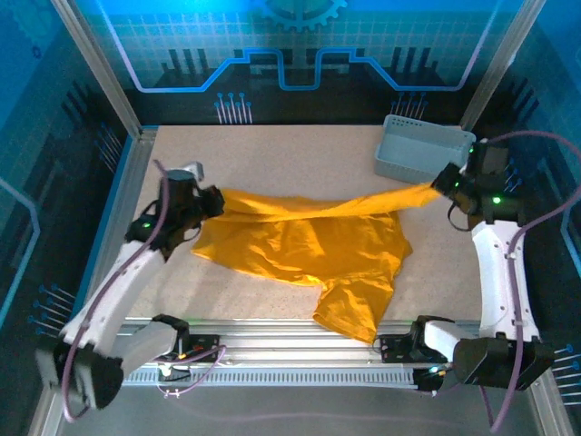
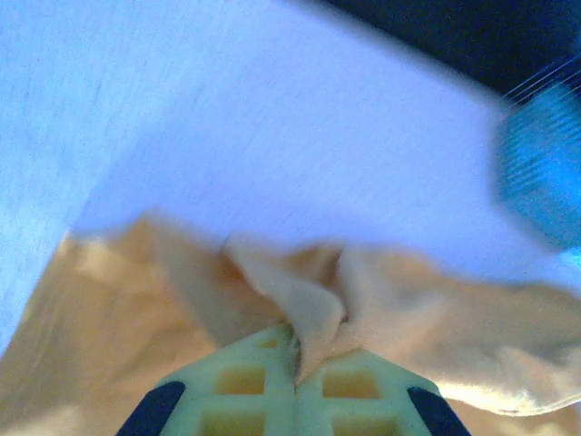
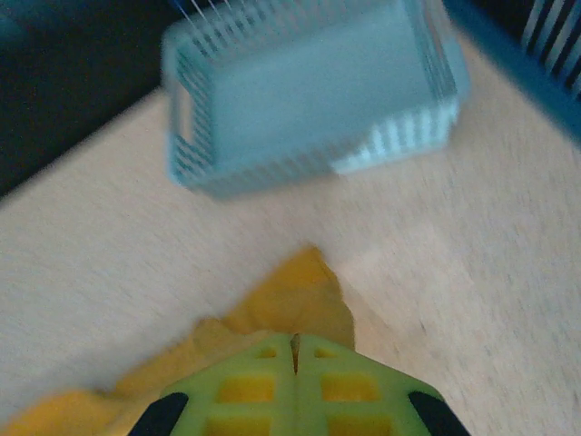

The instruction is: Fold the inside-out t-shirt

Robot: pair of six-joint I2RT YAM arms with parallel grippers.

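Observation:
The mustard-yellow t-shirt (image 1: 309, 241) hangs stretched between both grippers, its top edge pulled taut and its body sagging onto the table, one part drooping over the front rail. My left gripper (image 1: 211, 202) is shut on the shirt's left end; in the left wrist view the bunched fabric (image 2: 309, 300) is pinched between the closed fingertips (image 2: 295, 354). My right gripper (image 1: 445, 182) is shut on the right end near the basket; the right wrist view has a pointed corner of cloth (image 3: 295, 295) sticking out past the closed gripper (image 3: 293, 343).
A pale grey perforated basket (image 1: 423, 148) stands at the back right, just beyond the right gripper, and appears as the basket (image 3: 309, 91) ahead of it. The metal front rail (image 1: 272, 338) runs along the near edge. Enclosure posts flank the table.

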